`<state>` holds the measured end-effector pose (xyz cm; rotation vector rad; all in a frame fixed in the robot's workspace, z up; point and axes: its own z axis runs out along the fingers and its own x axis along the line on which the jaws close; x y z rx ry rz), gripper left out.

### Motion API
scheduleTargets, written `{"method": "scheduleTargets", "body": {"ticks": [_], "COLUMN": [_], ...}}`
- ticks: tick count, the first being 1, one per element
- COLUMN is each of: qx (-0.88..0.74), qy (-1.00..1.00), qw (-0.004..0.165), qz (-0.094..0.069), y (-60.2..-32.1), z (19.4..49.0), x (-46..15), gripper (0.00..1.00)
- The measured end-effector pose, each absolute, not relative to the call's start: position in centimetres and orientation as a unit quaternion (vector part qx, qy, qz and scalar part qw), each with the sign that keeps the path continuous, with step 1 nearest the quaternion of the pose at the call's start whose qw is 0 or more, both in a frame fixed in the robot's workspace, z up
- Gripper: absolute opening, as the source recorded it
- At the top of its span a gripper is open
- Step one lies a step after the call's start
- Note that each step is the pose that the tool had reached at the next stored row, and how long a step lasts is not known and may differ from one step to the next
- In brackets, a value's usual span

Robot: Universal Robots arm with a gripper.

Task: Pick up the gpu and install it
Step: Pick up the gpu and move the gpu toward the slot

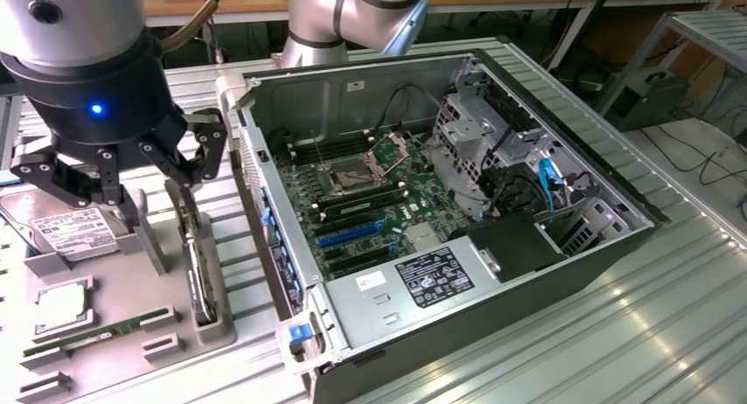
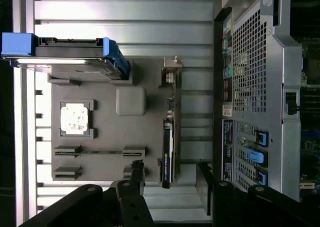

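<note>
Your pincer [image 1: 152,210] hangs wide open and empty above the gpu [image 1: 201,273], lined up so one finger would pass down each side of the card. The gpu stands on its edge in a slot of the grey tray [image 1: 117,290] on the desk [image 1: 653,334], which leaves both flat faces free to squeeze. The open computer case [image 1: 350,98] lies just beside the tray.
</note>
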<state>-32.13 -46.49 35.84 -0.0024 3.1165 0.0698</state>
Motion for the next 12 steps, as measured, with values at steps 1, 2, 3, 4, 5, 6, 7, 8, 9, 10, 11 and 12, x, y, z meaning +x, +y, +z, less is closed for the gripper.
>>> {"method": "scheduleTargets", "body": {"ticks": [1,2,3,4,5,6,7,8,9,10,11,12], "qx": [-0.001,-0.001,-0.001,-0.001,-0.001,-0.001,-0.002,-0.002,-0.002,-0.002,-0.002,-0.002], "qy": [1.000,1.000,1.000,1.000,1.000,1.000,1.000,1.000,1.000,1.000,1.000,1.000], "qw": [0.012,0.012,0.012,0.012,0.012,0.012,0.012,0.012,0.012,0.012,0.012,0.012], "qz": [0.022,0.022,0.022,0.022,0.022,0.022,0.022,0.022,0.022,0.022,0.022,0.022], "y": [-46.5,-46.5,-46.5,-46.5,-46.5,-46.5,-46.5,-46.5,-46.5,-46.5,-46.5,-46.5], "z": [35.7,35.5,35.2,35.0,34.8,34.6,34.4,34.2,33.9,33.8,33.6,33.4], "x": [-32.1,-32.1,-32.1,-32.1,-32.1,-32.1,-32.1,-32.1,-32.1,-32.1,-32.1,-32.1], "gripper": [0.54,0.54,0.54,0.54,0.54,0.54,0.54,0.54,0.54,0.54,0.54,0.54]}}
